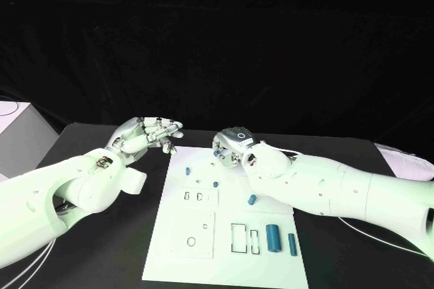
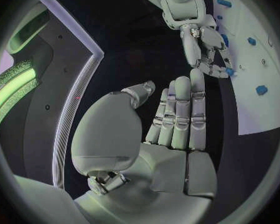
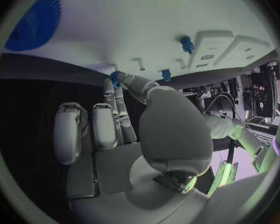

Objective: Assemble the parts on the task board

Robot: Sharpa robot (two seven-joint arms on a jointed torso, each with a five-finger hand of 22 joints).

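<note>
Task board (image 1: 226, 264), the white plate, lies lengthwise in the middle of the black table (image 1: 90, 264), and both hands hover at its far end. Right hand (image 1: 233, 146) is over the board's far edge, curled downward; the right wrist view shows a small blue part (image 3: 115, 78) pinched between its thumb and fingertips. Left hand (image 1: 145, 135) is just off the board's far left corner, fingers straight and together, holding nothing, as the left wrist view shows. On the board near its right edge lie two blue cylinders (image 1: 273, 234) side by side and a blue peg (image 1: 252, 200) farther up. The right wrist view also shows a blue gear (image 3: 33, 21) lying on the board.
</note>
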